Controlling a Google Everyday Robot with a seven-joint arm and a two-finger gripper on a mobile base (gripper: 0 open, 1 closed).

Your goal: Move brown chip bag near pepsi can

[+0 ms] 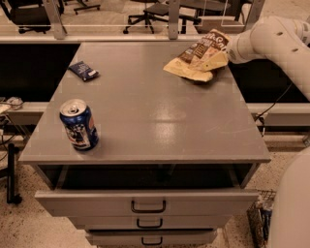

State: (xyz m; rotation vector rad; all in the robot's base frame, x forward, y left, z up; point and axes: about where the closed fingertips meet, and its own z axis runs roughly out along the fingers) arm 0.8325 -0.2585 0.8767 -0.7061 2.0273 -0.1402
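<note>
The brown chip bag (197, 57), crinkled dark brown and cream-tan, is at the back right of the grey cabinet top (160, 116). Its right end is tilted up, with a shadow under it. My gripper (226, 54) reaches in from the right on the white arm and is closing on the bag's right edge; the bag hides the fingertips. The pepsi can (79, 125), blue with a silver top, stands upright near the front left corner, far from the bag.
A small dark blue flat packet (83, 70) lies at the back left of the top. Drawers (147, 206) are below the front edge. Office chairs (145, 12) stand behind. The robot's white body (290, 208) is at the lower right.
</note>
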